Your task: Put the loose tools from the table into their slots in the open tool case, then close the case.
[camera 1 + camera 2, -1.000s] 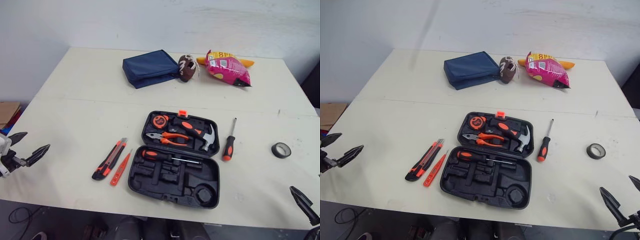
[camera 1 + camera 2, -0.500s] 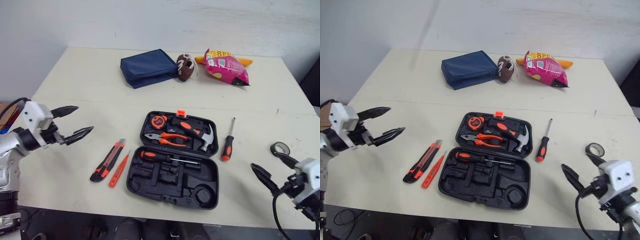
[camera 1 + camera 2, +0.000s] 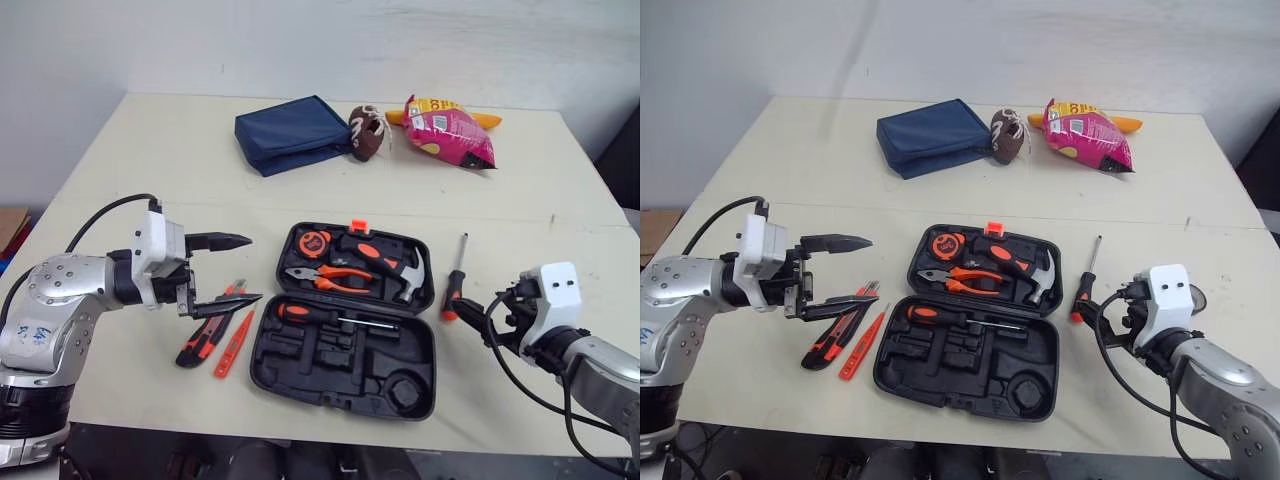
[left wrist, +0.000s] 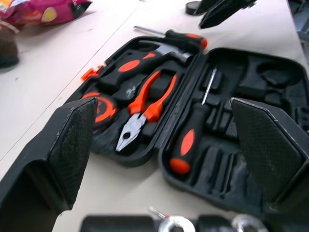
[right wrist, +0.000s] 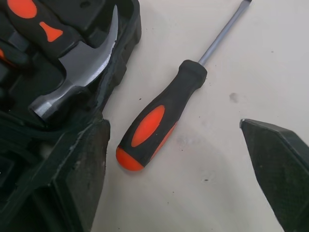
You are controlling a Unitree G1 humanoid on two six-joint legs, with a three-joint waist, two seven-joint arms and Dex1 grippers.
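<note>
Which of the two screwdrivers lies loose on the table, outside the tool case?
The screwdriver on the table, just right of the tool case; the other screwdriver sits inside the case's near half.

Nothing legible (print on the snack bag too small).

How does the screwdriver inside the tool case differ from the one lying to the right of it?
The cased screwdriver sits crosswise in a slot of the tool case's near half, handle to the left. The loose screwdriver lies on the table, shaft pointing away, with the open right gripper near its handle. Both have black-and-orange handles.
</note>
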